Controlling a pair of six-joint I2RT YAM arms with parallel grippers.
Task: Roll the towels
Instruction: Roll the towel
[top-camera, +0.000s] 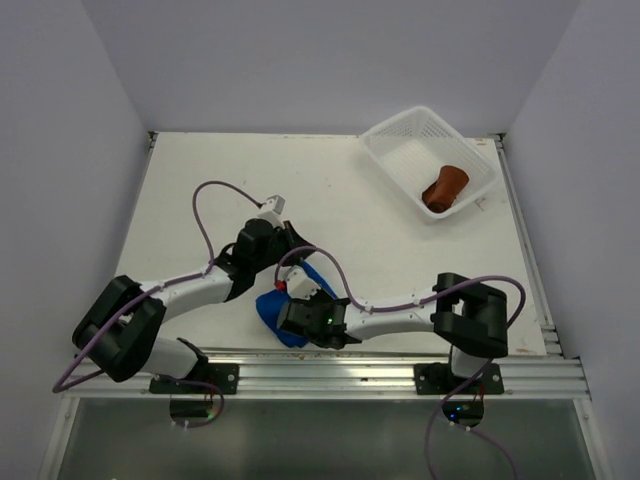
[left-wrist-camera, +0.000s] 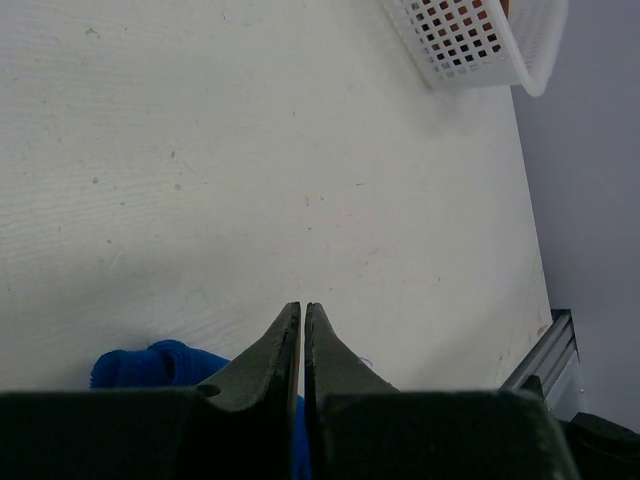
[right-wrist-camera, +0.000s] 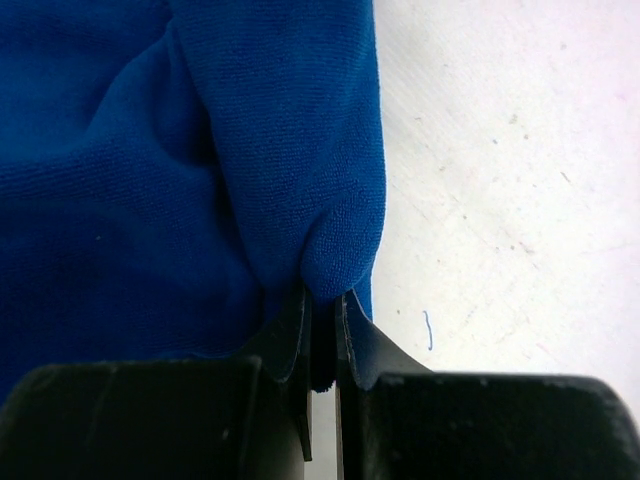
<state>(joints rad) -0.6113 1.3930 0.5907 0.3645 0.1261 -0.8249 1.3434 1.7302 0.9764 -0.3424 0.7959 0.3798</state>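
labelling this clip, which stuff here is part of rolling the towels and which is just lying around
Job in hand: blue towel, pinched by the right gripper; rust-brown towel, rolled.
Lying about: white mesh basket, which holds the rust-brown towel; table.

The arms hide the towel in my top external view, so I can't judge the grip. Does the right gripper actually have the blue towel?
Observer: Yes. In the right wrist view, the right gripper is shut on a folded edge of the blue towel.
Operator: And the left one, is it holding cloth too?
Observer: The left gripper is shut, with nothing pinched between its tips. In the left wrist view, the towel sits bunched low on the left, behind them.
Operator: Anything loose near the right fingers?
Observer: Only a short blue thread lying on the table just beside them.
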